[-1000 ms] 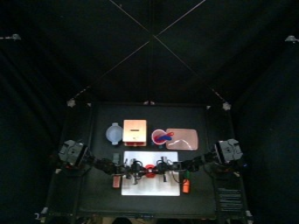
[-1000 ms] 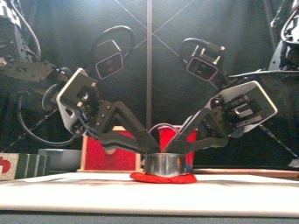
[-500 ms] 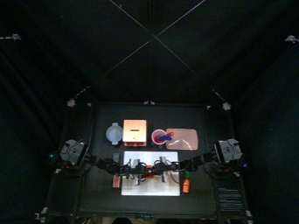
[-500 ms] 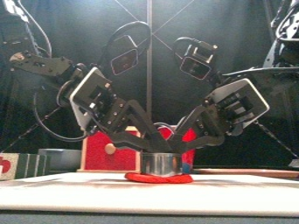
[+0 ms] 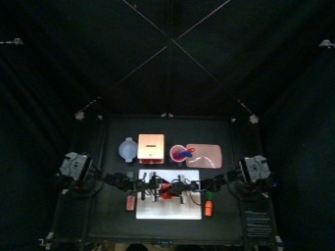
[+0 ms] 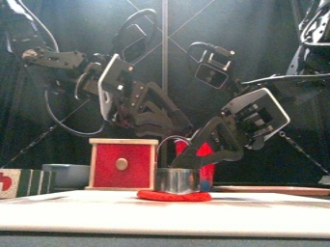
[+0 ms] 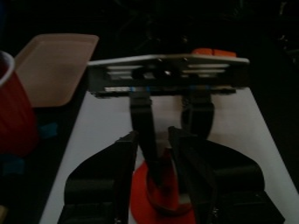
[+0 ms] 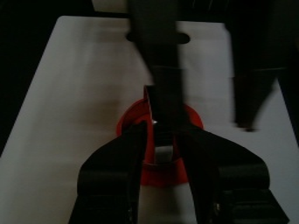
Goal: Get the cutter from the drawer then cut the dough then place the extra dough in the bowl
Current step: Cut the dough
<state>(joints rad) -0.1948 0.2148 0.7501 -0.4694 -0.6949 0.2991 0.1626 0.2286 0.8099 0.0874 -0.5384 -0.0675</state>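
Note:
The round metal cutter [image 6: 180, 179] stands pressed into the flat red dough [image 6: 177, 196] on the white cutting board [image 5: 186, 208]. My right gripper [image 6: 198, 162] reaches down from the right and is shut on the cutter's wire handle [image 8: 152, 131]. In the right wrist view its jaws flank the dough [image 8: 138, 122]. My left gripper [image 6: 175, 145] hangs open above and to the left of the cutter, clear of it. Its fingers [image 8: 158, 44] show spread wide in the right wrist view. The blue-grey bowl [image 5: 127, 149] sits behind the board at the left.
The wooden box with the red drawer front [image 6: 123, 164] stands just behind the board, left of the cutter. A pink tray [image 5: 207, 155] with the red cup [image 7: 12, 114] lies at the back right. A small orange toy [image 5: 207, 208] lies at the board's right edge.
My left gripper has lifted off the cutter and swung up, uncovering the box. The right gripper stays down on the cutter.

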